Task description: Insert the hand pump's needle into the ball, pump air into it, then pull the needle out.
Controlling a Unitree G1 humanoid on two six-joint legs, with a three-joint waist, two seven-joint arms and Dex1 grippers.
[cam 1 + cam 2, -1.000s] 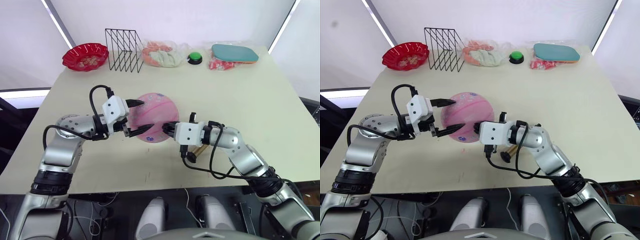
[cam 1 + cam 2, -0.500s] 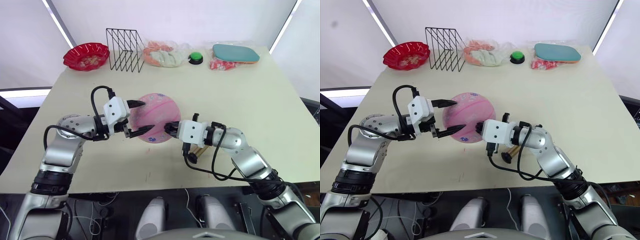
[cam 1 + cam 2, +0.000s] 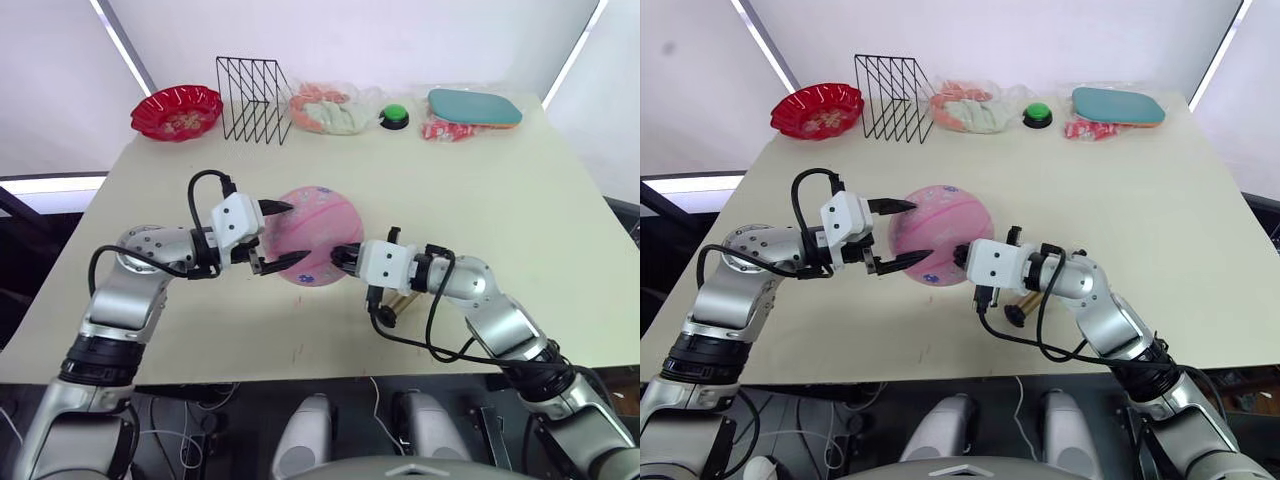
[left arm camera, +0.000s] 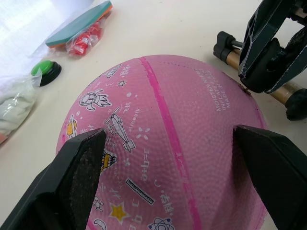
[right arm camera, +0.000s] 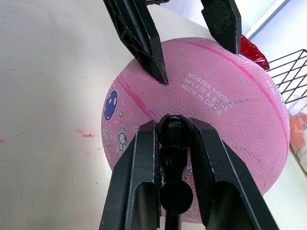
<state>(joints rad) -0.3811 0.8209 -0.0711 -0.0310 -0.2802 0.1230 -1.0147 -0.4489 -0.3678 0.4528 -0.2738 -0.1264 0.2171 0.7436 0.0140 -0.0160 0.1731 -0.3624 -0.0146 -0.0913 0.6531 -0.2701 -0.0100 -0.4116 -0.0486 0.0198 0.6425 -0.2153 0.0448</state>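
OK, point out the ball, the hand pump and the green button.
ball (image 3: 320,225), left eye view, its upper pink surface.
hand pump (image 4: 280,91), left wrist view, its gold barrel.
green button (image 3: 1039,111), right eye view, its green cap.

**Hidden and cut off**

The needle is hidden behind the black hose end (image 5: 173,143) clamped in the right gripper (image 5: 173,158); whether it has entered the ball (image 3: 313,234) cannot be told. Most of the hand pump (image 3: 400,302) is covered by the right arm in the head views; its handle end is cut by the frame edge in the left wrist view. The ball's underside is hidden.
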